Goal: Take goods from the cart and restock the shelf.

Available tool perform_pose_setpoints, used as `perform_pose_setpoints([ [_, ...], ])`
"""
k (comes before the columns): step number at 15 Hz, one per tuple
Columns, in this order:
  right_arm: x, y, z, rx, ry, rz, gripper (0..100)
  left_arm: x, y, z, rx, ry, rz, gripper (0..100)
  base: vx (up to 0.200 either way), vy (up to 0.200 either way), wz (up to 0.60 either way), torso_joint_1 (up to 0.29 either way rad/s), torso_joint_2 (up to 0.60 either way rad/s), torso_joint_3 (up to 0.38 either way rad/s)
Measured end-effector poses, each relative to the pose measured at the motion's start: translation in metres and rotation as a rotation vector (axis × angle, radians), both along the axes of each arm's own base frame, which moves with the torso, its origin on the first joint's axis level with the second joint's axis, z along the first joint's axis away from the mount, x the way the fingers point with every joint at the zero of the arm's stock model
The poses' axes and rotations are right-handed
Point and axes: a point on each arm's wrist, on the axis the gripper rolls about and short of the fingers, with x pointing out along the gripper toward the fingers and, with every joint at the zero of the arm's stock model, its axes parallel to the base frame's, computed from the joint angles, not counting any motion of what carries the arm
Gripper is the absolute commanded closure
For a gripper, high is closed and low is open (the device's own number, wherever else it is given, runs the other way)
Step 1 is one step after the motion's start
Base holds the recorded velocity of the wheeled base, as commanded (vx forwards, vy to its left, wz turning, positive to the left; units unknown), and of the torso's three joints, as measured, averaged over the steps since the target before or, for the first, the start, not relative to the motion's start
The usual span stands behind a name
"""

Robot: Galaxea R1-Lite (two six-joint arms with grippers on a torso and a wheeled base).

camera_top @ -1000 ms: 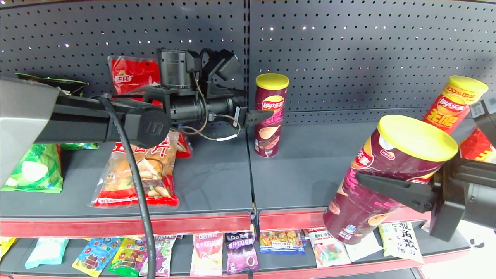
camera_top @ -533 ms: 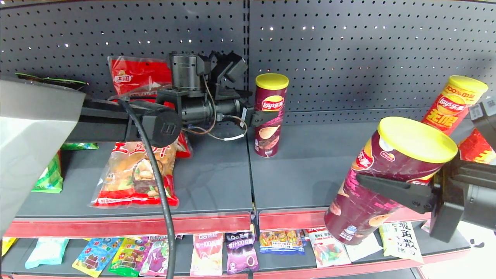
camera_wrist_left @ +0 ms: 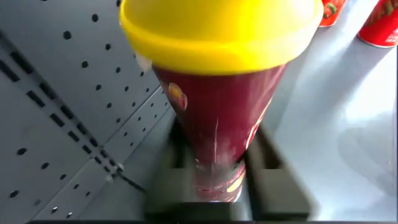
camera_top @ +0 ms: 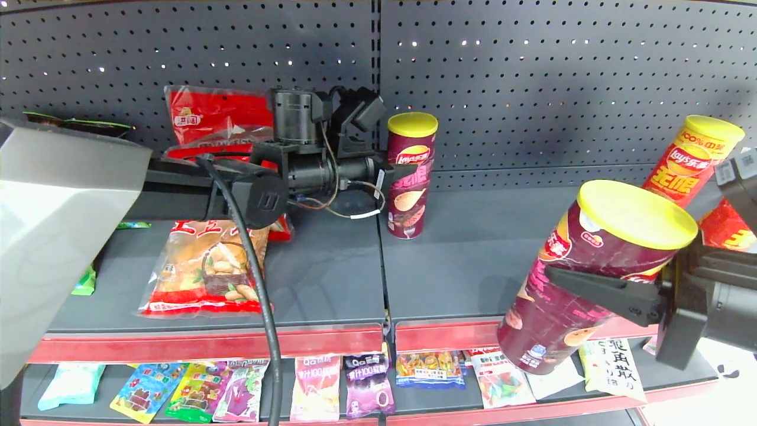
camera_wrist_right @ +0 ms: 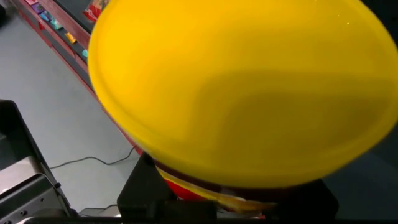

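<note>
A maroon chip can with a yellow lid stands upright on the grey shelf, near the pegboard back wall. My left gripper comes in from the left and is shut on its middle. In the left wrist view the same can sits deep between the fingers of the left gripper. My right gripper hangs in front of the shelf's right end, shut on a second maroon chip can, which tilts to the right. That can's yellow lid hides the right gripper's fingertips in the right wrist view.
An orange chip can leans at the back right above a red bag. A peanut bag lies on the left half, with a red bag behind it. Several sachets line the lower shelf. Bare shelf lies between the two maroon cans.
My left arm has pushed further to the right along the shelf. The can in its gripper has shifted slightly back and to the left and turned a little. The right gripper's can has barely moved.
</note>
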Motion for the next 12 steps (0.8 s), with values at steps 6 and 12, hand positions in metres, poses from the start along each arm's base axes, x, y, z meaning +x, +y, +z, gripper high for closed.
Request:
perform_pose_setpoints([
  [6, 0.000, 0.000, 0.000, 0.001, 0.001, -0.003, 100, -0.031, 0.004, 0.001, 0.014, 0.058, -0.033, 100, 0.000, 0.000, 0.00, 0.000, 0.00, 0.000],
  [12, 0.001, 0.000, 0.000, -0.001, 0.002, -0.001, 100, -0.087, 0.012, 0.005, 0.030, 0.128, -0.078, 100, 0.000, 0.000, 0.00, 0.000, 0.00, 0.000],
])
